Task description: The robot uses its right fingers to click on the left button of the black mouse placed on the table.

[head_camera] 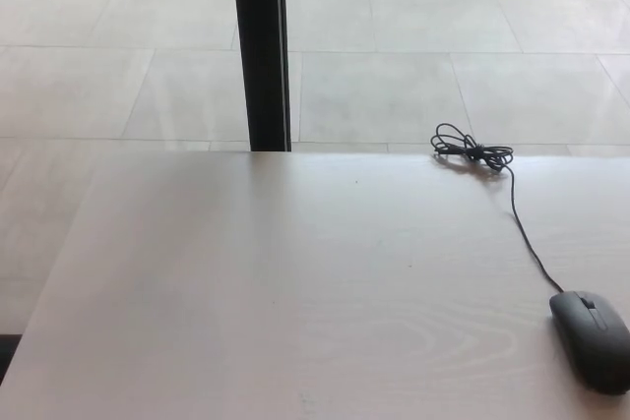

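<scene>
A black mouse (593, 339) lies on the pale wooden table (295, 292) at the lower right, close to the picture's right edge, with its wheel end pointing up and to the left. Its thin black cable (527, 233) runs up the table to a bundled coil (471, 150) near the far edge. Neither of my hands shows in the head view.
A black vertical post (261, 46) stands behind the table's far edge, left of centre. Beyond it lies a floor of large grey tiles (443, 46). The table's left edge runs diagonally down to the lower left corner.
</scene>
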Controlling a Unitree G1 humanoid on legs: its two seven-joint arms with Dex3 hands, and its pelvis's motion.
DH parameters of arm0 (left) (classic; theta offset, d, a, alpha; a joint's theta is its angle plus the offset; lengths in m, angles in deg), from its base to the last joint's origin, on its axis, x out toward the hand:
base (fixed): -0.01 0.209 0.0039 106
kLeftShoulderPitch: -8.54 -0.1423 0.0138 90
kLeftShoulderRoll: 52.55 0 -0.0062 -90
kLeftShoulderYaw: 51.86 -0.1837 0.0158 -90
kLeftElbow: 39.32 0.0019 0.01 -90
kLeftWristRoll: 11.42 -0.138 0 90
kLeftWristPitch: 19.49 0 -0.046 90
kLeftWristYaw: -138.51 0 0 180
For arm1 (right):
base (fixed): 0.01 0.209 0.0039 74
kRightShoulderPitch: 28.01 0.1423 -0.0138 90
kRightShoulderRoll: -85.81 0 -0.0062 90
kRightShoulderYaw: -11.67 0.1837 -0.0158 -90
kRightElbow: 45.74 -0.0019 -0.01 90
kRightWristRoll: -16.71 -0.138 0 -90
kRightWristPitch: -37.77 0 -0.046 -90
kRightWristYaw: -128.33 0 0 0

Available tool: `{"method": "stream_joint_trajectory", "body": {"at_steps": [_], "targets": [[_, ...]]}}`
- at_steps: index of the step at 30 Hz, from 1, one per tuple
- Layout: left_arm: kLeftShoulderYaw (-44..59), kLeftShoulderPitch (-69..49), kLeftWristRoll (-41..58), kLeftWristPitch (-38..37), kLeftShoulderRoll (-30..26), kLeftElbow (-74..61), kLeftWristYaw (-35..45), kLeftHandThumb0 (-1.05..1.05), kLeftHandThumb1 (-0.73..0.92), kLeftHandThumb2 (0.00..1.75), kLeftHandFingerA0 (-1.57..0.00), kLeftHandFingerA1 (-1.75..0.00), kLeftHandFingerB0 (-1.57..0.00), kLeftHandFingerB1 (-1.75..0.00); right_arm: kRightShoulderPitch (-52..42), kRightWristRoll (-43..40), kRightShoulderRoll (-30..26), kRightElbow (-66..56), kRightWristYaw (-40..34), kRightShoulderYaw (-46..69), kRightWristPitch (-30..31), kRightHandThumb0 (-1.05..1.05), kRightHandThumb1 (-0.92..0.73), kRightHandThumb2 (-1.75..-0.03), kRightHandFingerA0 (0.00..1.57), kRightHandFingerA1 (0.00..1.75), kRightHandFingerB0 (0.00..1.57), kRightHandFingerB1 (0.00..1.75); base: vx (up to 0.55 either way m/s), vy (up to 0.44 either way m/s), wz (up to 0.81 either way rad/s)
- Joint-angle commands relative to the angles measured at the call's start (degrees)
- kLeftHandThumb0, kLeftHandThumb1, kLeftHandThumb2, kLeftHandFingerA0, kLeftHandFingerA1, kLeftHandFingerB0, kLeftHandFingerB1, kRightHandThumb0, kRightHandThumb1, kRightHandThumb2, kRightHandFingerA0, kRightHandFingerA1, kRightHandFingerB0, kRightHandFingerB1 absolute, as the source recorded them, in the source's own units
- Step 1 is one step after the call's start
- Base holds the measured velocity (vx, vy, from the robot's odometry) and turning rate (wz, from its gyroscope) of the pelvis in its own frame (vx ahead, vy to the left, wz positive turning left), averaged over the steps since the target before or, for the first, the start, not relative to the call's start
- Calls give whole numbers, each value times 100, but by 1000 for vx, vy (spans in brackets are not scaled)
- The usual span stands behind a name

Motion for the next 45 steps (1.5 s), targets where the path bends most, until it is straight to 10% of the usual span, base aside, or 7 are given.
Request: {"method": "stream_joint_trajectory", "body": {"at_steps": [1, 14, 26, 31, 36, 44, 45], "targets": [[429, 114, 510, -240, -207, 261, -327, -41, 46, 54, -60, -73, -69, -49, 66, -959, -97, -381, 151, 732, 76, -38, -72, -62, 72, 119, 31, 32, 0, 0, 0], [453, 122, 534, -426, -157, 336, -273, -42, 44, 54, -70, -86, -72, -51, 1782, -1575, -1145, -1525, -595, 1961, 1455, -30, -52, -99, 53, 71, 12, 49, 0, 0, 0], [554, 91, 730, -351, -187, 307, -135, -45, 35, 78, -78, -88, -63, -63, 3144, -1770, -1658, -3096, 185, 989, 2417, -64, -58, -58, 107, 92, 49, 51, 0, 0, 0], [374, 101, 583, -304, -270, 309, -314, -44, 44, 55, -86, -139, -74, -51, 3130, -474, -1544, -3498, -16, -247, 1462, -41, -63, -59, 58, 51, 41, 34, 0, 0, 0], [396, 120, 647, -374, -283, 313, -246, -45, 42, 55, -59, -86, -74, -52, 3210, 442, -1576, -3076, -290, -1174, 787, -35, -64, -58, 57, 49, 39, 34, 0, 0, 0], [425, 116, 692, -351, -314, 331, -231, -54, 37, 68, -96, -142, -66, -58, 3255, 1575, -1929, -2555, -195, -2510, 137, -35, -63, -59, 50, 48, 38, 32, 0, 0, 0], [402, 100, 664, -368, -311, 333, -245, -43, 45, 54, -52, -94, -74, -50, 3224, 1678, -1995, -2617, -147, -2630, 158, -35, -63, -58, 57, 50, 36, 33, 0, 0, 0]]}}
